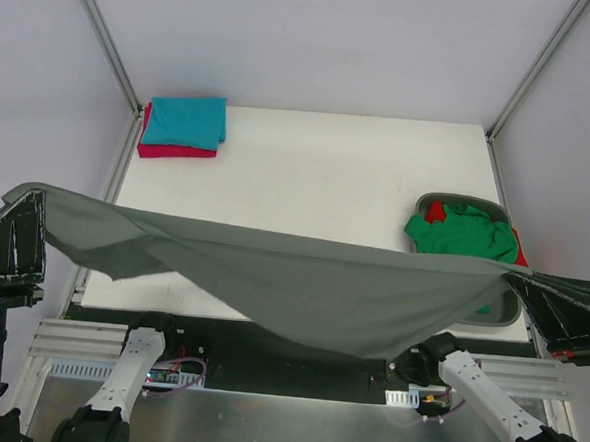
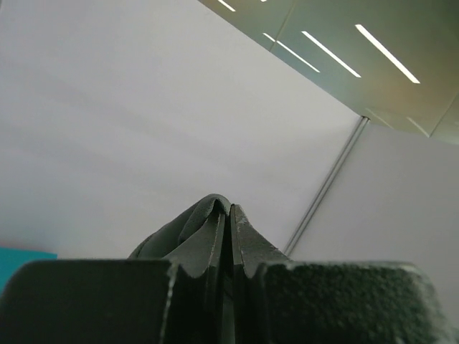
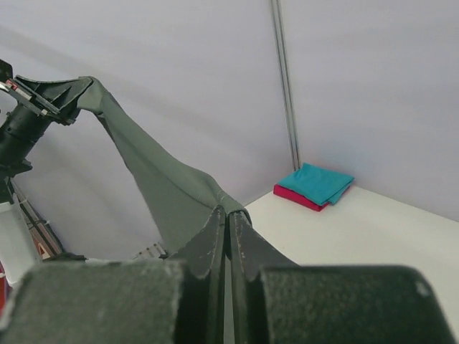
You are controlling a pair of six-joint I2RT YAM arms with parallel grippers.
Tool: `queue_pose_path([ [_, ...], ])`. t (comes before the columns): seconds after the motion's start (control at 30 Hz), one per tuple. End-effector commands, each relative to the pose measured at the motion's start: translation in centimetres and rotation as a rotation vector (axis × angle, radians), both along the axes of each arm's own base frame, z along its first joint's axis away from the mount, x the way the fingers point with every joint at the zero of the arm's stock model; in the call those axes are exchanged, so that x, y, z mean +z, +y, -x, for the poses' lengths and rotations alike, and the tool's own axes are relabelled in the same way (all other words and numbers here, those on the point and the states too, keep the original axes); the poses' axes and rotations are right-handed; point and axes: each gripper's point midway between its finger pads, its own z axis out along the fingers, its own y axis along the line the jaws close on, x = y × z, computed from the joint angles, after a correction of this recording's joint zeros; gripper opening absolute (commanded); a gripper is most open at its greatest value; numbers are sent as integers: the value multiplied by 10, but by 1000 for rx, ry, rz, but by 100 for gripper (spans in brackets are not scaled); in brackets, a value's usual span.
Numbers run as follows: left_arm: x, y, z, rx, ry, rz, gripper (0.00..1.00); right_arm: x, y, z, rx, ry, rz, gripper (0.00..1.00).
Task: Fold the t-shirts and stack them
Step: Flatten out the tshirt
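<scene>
A grey-green t-shirt (image 1: 301,282) hangs stretched in the air between my two grippers, sagging over the table's near edge. My left gripper (image 1: 36,197) is shut on its left corner; the cloth bunches at the tips in the left wrist view (image 2: 231,208). My right gripper (image 1: 512,278) is shut on its right corner, with the shirt (image 3: 161,183) running away to the left gripper in the right wrist view (image 3: 228,213). A folded stack, teal t-shirt (image 1: 185,121) on red t-shirt (image 1: 176,152), lies at the table's far left corner, and it also shows in the right wrist view (image 3: 315,183).
A grey basket (image 1: 505,312) at the right edge holds a crumpled green t-shirt (image 1: 461,236) with red cloth (image 1: 435,212) under it. The white table (image 1: 318,172) is walled by grey panels with metal posts (image 1: 104,37) at the far corners.
</scene>
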Motion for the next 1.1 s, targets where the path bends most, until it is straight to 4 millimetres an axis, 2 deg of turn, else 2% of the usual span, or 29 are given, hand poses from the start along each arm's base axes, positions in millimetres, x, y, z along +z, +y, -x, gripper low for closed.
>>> queue_pose_path([
  [0.0,-5,-17,-18,-77,50,-54,0,-10,8,-26,-25,77,29,1],
  [0.07,-10,-20,-34,-96,88,-63,0,-19,-1,-53,-152,117,36,1],
  [0.17,-26,-23,-80,-114,185,-97,0,-45,-23,-110,-407,208,92,1],
  [0.23,-46,-28,-121,-147,285,-130,0,-72,-38,-155,-603,276,173,1],
  [0.27,-65,-32,-150,-173,359,-149,0,-87,-41,-176,-670,313,221,1],
  [0.33,-101,-34,-202,-201,487,-166,0,-126,-35,-219,-749,393,340,1],
  [0.37,-123,-26,-234,-166,571,-124,0,-149,-33,-240,-789,445,393,1],
  [0.4,-159,-20,-272,-143,694,-73,0,-175,-31,-261,-828,501,440,1],
  [0.5,-266,-8,-347,-87,962,-26,0,-252,-21,-321,-832,672,502,1],
  [0.57,-346,-3,-383,-61,1162,-62,17,-304,-18,-354,-813,769,559,1],
  [0.6,-383,-2,-399,-62,1256,-80,33,-326,-18,-372,-818,800,572,1],
  [0.63,-415,-2,-409,-70,1345,-78,51,-345,-19,-384,-813,834,592,2],
  [0.67,-436,-5,-417,-90,1402,-78,56,-364,-18,-395,-792,878,615,3],
  [0.7,-455,-7,-423,-110,1450,-78,99,-375,-19,-405,-786,905,628,12],
  [0.77,-472,-6,-430,-94,1493,-83,99,-388,-18,-424,-759,944,657,61],
  [0.8,-475,-4,-432,-79,1498,-90,99,-388,-16,-429,-747,948,672,80],
  [0.83,-476,-2,-431,-69,1499,-98,99,-387,-12,-432,-726,940,682,89],
  [0.87,-475,1,-430,-57,1498,-104,99,-385,-9,-433,-708,933,681,92],
  [0.9,-477,-12,-425,-73,1503,-127,99,-381,-7,-432,-691,915,676,94],
  [0.97,-480,-16,-416,-79,1513,-132,99,-374,3,-426,-642,894,645,97],
  [1.07,-491,-29,-403,-130,1542,-141,99,-375,21,-401,-538,899,614,96],
])
